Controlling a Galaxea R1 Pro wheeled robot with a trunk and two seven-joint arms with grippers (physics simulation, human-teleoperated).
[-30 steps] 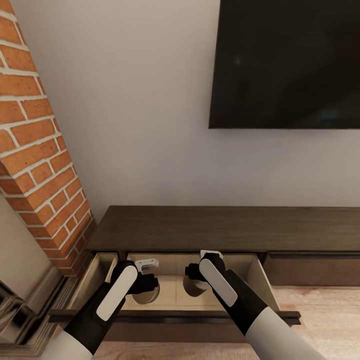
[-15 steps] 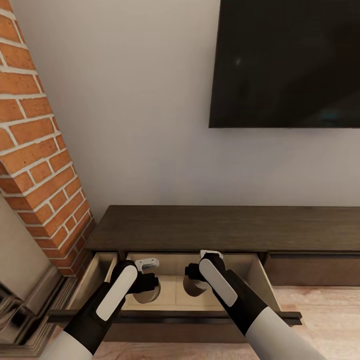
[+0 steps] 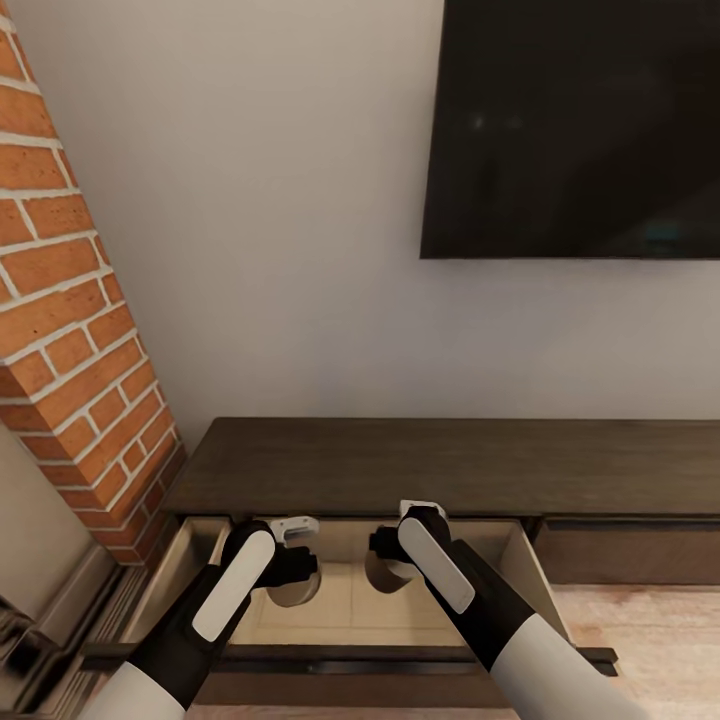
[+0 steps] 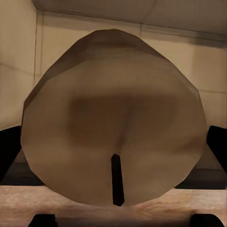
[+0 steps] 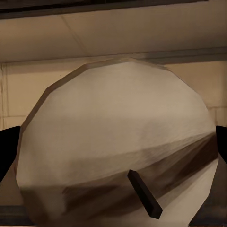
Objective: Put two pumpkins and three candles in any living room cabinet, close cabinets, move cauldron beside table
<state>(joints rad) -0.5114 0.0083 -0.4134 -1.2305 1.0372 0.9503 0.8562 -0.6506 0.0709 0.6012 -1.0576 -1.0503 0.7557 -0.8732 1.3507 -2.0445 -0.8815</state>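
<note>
While both arms reach down into the open drawer of the cabinet, each one carries a pale, round candle with a dark wick. The left candle hangs over the drawer's tan floor on the side nearer the brick fireplace, and in the left wrist view it sits between two dark fingers, which touch its sides, so the left gripper is clamped on it. The right candle hangs just beside it, nearer the drawer's middle, and the right wrist view shows it pinched the same way between dark fingers at either edge; the right gripper is closed around it. Neither candle can be seen resting on the drawer floor. The drawer is pulled well out toward the robot, its dark front edge running across below the arms. Above the cabinet's dark top rises a plain pale wall, with a black television mounted on it. Light wooden floor shows to the right of the drawer.
</note>
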